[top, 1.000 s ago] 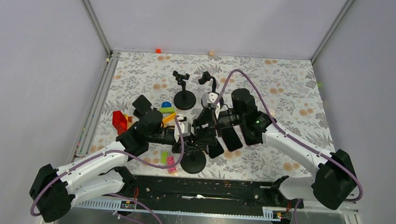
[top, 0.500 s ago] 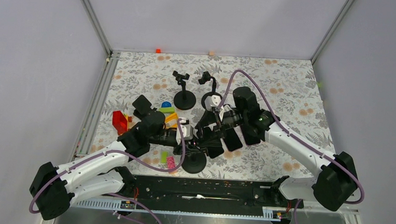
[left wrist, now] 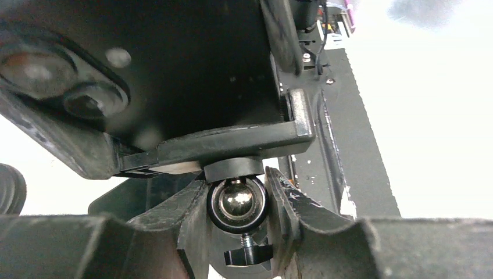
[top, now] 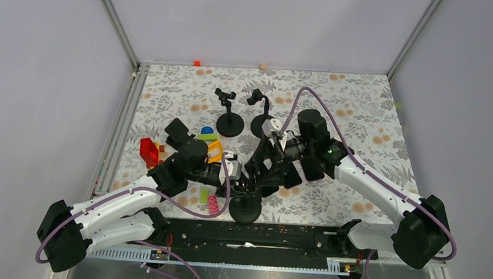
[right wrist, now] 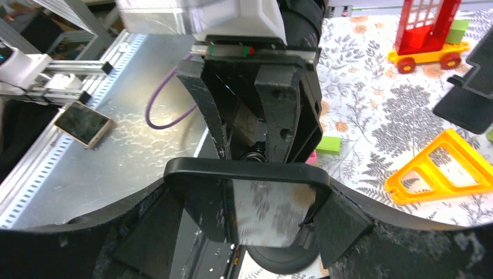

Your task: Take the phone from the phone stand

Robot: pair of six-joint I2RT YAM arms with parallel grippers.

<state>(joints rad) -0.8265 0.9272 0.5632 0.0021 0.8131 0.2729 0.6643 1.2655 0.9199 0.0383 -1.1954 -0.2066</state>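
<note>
Extraction in hand: left fingers pinch the phone stand at its ball joint; right fingers clamp the phone; the next move probably calls for 1 straight pull, with the stand braced.

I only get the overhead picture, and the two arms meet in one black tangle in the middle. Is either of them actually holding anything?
Observer: Yes. The right wrist camera shows the right gripper closed across the phone, one finger against each side edge.
Operator: And the other arm?
Observer: Its wrist camera shows the left gripper pinching the shiny ball joint of the phone stand, just under the clamp. The phone's back sits in that clamp, so it is not out yet.
</note>
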